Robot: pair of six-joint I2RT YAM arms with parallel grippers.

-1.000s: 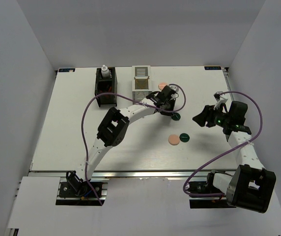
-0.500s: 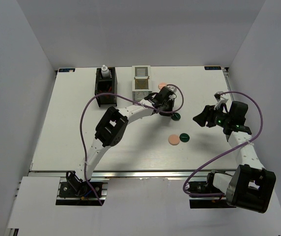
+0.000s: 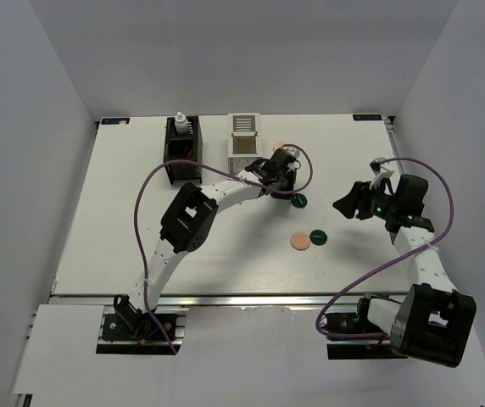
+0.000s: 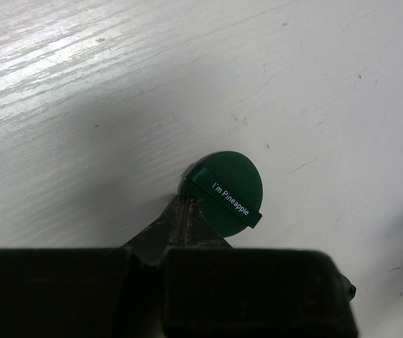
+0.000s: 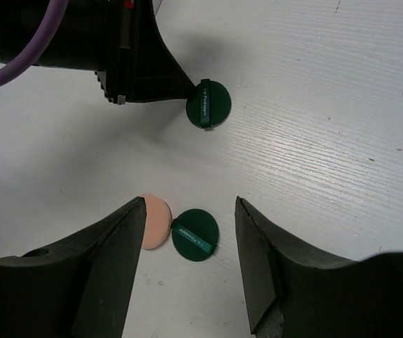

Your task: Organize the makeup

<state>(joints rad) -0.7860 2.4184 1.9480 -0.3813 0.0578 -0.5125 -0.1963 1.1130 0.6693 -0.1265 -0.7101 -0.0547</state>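
A dark-green disc (image 4: 233,184) with a ribbon strap lies right of the white box. My left gripper (image 4: 185,204) is shut, its tips pinching that disc's rim (image 5: 208,104) at the strap's end (image 3: 300,201). Nearer the front, a second dark-green disc (image 5: 195,234) and a peach disc (image 5: 156,222) lie touching side by side (image 3: 317,236). My right gripper (image 5: 191,204) hovers open behind and to the right of that pair, holding nothing. Another peach disc (image 3: 280,146) shows behind the left wrist. A small white bottle (image 3: 180,123) stands in the black box.
The black slatted box (image 3: 181,157) and the white slatted box (image 3: 243,148) stand at the back of the table. A purple cable loops from the left arm (image 3: 145,220) and another from the right arm (image 3: 378,271).
My left gripper has shut at the rim of the dark-green disc and drawn back a little toward the white box; the disc shifted slightly left. The right arm has not moved.
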